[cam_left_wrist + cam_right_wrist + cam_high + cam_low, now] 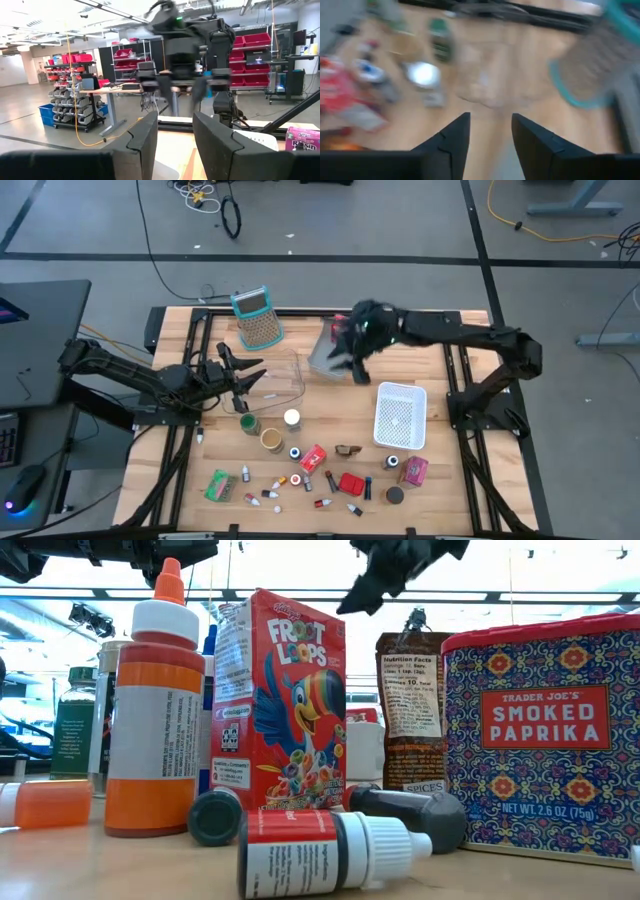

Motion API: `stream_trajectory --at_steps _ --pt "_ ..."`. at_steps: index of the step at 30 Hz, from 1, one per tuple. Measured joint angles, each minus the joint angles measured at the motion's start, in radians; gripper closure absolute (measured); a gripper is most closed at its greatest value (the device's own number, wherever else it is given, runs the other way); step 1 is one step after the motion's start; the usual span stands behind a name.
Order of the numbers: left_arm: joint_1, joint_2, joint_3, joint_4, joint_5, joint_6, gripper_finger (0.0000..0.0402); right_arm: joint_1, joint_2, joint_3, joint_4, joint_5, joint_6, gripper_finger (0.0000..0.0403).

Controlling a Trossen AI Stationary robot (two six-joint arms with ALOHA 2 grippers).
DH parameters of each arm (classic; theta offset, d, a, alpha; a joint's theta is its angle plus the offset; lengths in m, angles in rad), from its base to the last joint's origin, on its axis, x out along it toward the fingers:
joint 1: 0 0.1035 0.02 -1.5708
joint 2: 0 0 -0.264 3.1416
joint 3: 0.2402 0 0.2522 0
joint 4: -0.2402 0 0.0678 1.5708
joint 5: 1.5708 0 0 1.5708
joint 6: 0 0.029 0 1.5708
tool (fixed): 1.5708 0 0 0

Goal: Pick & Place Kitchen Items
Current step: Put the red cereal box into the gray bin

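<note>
- Right gripper [352,352] is up over the far middle of the bench [450,490], hanging above a grey tray [326,358]. Its own wrist camera shows the two fingers [451,142] apart with nothing between them, so it's open and empty.
- Left gripper [250,377] sits on the left side, pointing toward a clear plastic bin [285,375]. The fingers [144,137] have a gap between them and nothing held.
- The kitchen items are mostly scattered along the near edge of the bench: a green packet [217,485], a red Froot Loops box [313,458], a red paprika tin [351,483], a pink packet [414,471] and a bunch of tiny bottles around them.
- A green-lidded jar [248,423], a brown-rimmed jar [271,440] and a white-capped one [291,419] sit just near-side of the clear bin.
- White slotted basket [400,416] is on the right half, looks empty.
- The teal-handled grater [257,318] stands at the far edge, left of the tray.
</note>
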Motion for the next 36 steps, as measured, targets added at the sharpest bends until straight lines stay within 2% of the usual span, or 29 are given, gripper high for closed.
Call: stream_trajectory --at_steps 7,15,23,29,32,36 --pt "0.0 0.0 0.0 0.0 0.0 -0.05 0.027 0.211 0.064 -0.001 0.021 0.006 0.011 0.0204" --pt "0.0 0.0 0.0 0.0 0.008 -0.07 0.027 0.379 0.176 -0.001 0.166 0.004 0.091 0.0209" --pt "0.0 0.0 0.0 -0.012 0.012 -0.078 0.027 0.446 0.313 -0.001 0.299 0.005 0.133 0.0225" --pt "0.0 0.0 0.0 -0.014 0.03 -0.166 0.027 0.455 0.383 -0.001 0.351 0.024 0.163 0.024" --pt "0.0 0.0 0.0 -0.015 0.056 -0.195 0.027 0.452 0.399 0.001 0.356 0.03 0.21 0.0258" --pt "0.0 0.0 0.0 -0.014 0.085 -0.227 0.027 0.447 0.404 0.002 0.355 0.03 0.305 0.0305"
